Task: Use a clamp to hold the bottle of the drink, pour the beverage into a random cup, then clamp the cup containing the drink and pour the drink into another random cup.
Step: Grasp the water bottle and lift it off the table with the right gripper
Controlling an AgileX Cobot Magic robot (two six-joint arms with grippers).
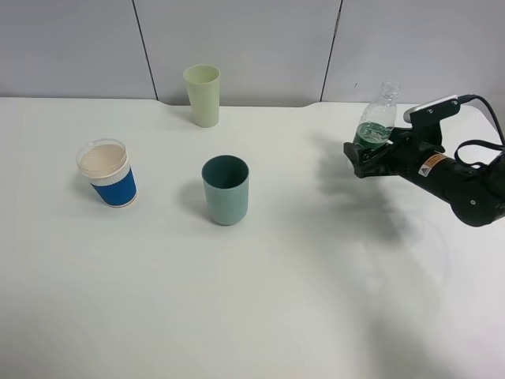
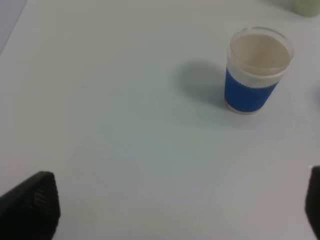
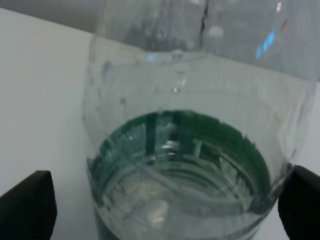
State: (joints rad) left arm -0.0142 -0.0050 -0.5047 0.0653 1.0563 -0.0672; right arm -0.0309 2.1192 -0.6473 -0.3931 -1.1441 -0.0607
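My left gripper [image 2: 172,207] hangs spread wide over the table, near the blue-sleeved cup [image 1: 106,174]. The teal tumbler [image 1: 226,189] stands upright mid-table. Far right, my right gripper [image 1: 367,155] pinches the bottle [image 1: 379,112] at its green label, well apart from both cups.

A plain white tabletop [image 1: 252,316] lies under even, diffuse light, with soft grey shadows pooling toward its right edge. Behind its far edge stand pale grey wall panels [image 1: 237,39], divided by thin dark seams [image 1: 144,47]. A narrow dark gap shows along the far edge near the middle.
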